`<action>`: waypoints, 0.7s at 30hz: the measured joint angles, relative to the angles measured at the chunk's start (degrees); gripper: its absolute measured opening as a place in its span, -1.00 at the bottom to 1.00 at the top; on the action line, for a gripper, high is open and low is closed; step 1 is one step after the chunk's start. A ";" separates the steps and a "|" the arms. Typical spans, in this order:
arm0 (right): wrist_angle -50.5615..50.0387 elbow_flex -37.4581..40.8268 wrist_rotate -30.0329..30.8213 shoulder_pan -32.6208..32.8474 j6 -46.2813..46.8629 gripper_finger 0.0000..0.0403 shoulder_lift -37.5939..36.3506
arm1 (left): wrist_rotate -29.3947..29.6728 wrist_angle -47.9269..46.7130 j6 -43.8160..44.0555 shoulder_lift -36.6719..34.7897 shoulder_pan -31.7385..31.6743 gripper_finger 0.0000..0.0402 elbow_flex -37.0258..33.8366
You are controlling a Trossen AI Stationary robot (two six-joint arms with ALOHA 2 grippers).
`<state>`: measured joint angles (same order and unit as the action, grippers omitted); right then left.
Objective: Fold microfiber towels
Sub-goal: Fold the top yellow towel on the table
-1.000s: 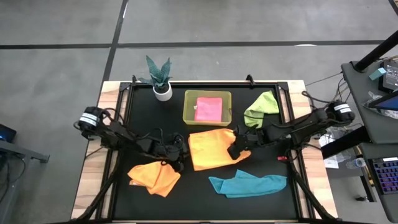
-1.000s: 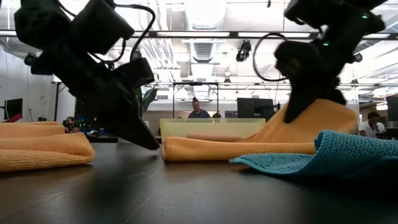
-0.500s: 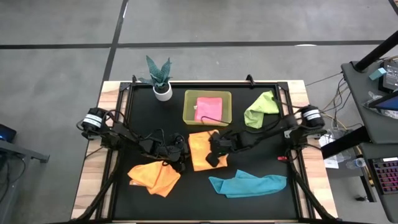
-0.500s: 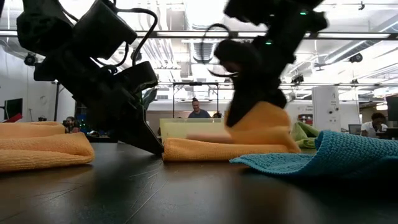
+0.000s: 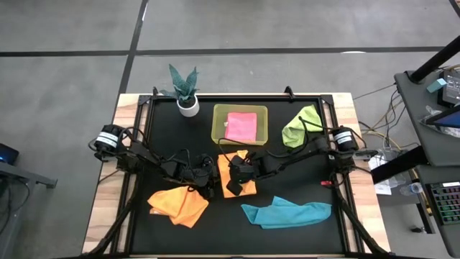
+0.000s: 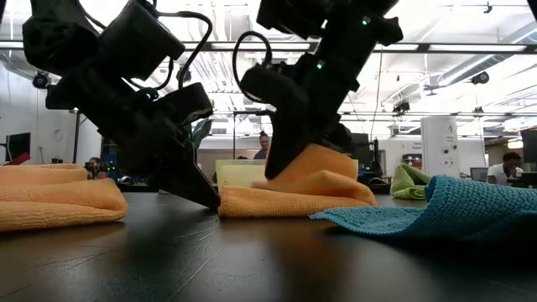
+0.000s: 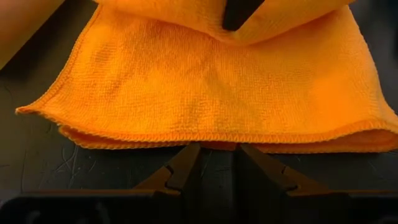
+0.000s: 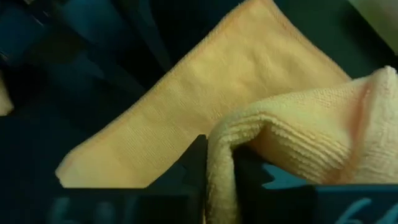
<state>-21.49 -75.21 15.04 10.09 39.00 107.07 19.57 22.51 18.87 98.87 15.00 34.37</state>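
Orange towel [image 5: 243,188] in R gripper [image 5: 235,171], no labels

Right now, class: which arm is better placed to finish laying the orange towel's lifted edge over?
The right. Its gripper is shut on the orange towel, carrying that edge across, while the left gripper only rests beside the towel's near edge.

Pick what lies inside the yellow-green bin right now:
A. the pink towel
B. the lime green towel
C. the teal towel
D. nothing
A: in the high view the pink towel lies flat inside the bin, while the lime green towel and teal towel lie on the table.
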 joint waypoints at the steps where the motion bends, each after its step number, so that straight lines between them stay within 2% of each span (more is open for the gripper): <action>1: 0.28 -0.06 0.04 0.02 -0.03 -0.74 -0.07 | 0.00 0.04 0.00 0.00 0.00 -0.56 0.00; 12: 0.38 -0.12 0.00 0.02 -1.82 -0.13 -0.25 | -0.15 0.47 -0.24 0.00 0.00 -0.56 0.00; 16: 0.39 -0.12 -0.06 0.02 -2.46 -0.03 -0.33 | -0.17 0.50 -0.24 0.00 0.00 -0.56 0.02; 21: 0.37 -0.12 -0.56 0.11 -2.66 -0.04 -0.33 | -0.17 0.59 -0.24 0.00 0.00 -0.56 0.02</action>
<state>-21.12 -75.33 14.48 10.20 36.34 106.74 19.40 23.09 18.63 98.87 15.00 34.39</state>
